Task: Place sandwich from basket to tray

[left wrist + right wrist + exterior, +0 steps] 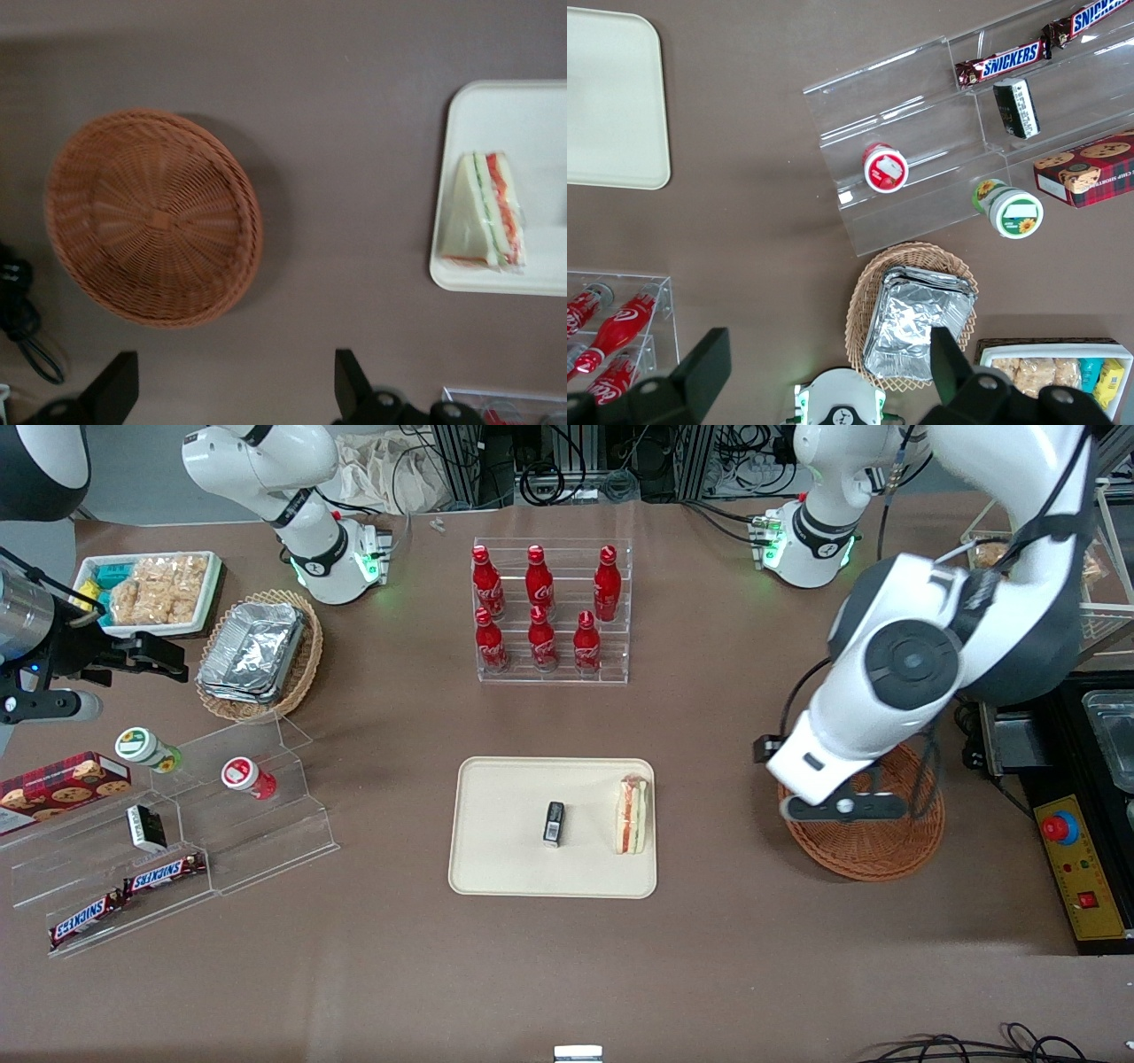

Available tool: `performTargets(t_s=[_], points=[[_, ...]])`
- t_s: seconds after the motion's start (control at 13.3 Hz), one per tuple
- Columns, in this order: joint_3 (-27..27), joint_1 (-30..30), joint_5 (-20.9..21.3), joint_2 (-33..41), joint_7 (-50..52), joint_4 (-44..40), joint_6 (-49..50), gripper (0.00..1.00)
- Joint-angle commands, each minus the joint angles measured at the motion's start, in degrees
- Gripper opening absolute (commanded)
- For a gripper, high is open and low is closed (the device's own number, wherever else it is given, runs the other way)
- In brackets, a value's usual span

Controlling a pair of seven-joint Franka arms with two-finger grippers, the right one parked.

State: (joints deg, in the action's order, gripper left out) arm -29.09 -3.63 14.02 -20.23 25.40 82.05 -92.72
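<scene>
The gripper (pixel 235 390) hangs above the table with its jaws spread wide and nothing between them; two dark fingers (pixel 113 385) show in the wrist view. In the front view the gripper (pixel 842 808) sits over the rim of the basket (pixel 873 846), on the side nearest the tray.

One basket (pixel 155 217), round and reddish-brown, lies below the jaws with no contents visible.

One tray (pixel 505 859), cream with rounded corners, lies beside the basket toward the parked arm's end of the table, apart from it. One sandwich (pixel 633 815) lies on the tray along the edge closest to the gripper, its red and green filling (pixel 496 208) showing. One small black packet (pixel 554 823) lies near the tray's middle, apart from the sandwich.

Farther from the front camera than the tray, one clear rack (pixel 554 673) holds six red bottles (pixel 541 638) in two rows of three.

Well away toward the parked arm's end: two Snickers bars (pixel 164 872), two capped jars (pixel 249 777), one cookie box (pixel 62 784) and one tan basket of foil containers (pixel 252 657).
</scene>
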Motion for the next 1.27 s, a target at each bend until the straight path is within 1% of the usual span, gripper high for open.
performTargets(t_s=[0.0,0.15,0.3,0.38,0.6,0.75,0.9,0.97,1.05,1.12,1.2], points=[[0.0,-2.26,0.04,3.87,-0.79,1.18,2.62,0.99],[0.17,-2.52,0.48,4.49,-0.09,1.18,3.07,0.99],[0.09,-6.03,-0.3,5.46,-1.05,1.36,3.07,0.99],[0.17,-6.39,-0.39,5.55,-1.32,1.36,3.07,0.99],[0.18,-9.45,-0.57,5.72,-7.98,1.27,3.42,0.99],[0.09,-11.39,-0.83,5.64,-9.31,1.27,4.47,0.99],[0.35,-11.58,-0.83,5.72,-10.11,1.18,4.39,0.99],[1.66,-11.14,-0.83,5.72,-11.41,1.01,4.56,0.99],[5.24,-8.96,-1.09,6.07,-14.04,0.75,4.56,0.99],[11.02,-4.94,-2.66,7.03,-17.02,0.66,4.65,0.99],[17.77,-1.42,-5.64,8.09,-19.49,0.74,4.48,0.99]])
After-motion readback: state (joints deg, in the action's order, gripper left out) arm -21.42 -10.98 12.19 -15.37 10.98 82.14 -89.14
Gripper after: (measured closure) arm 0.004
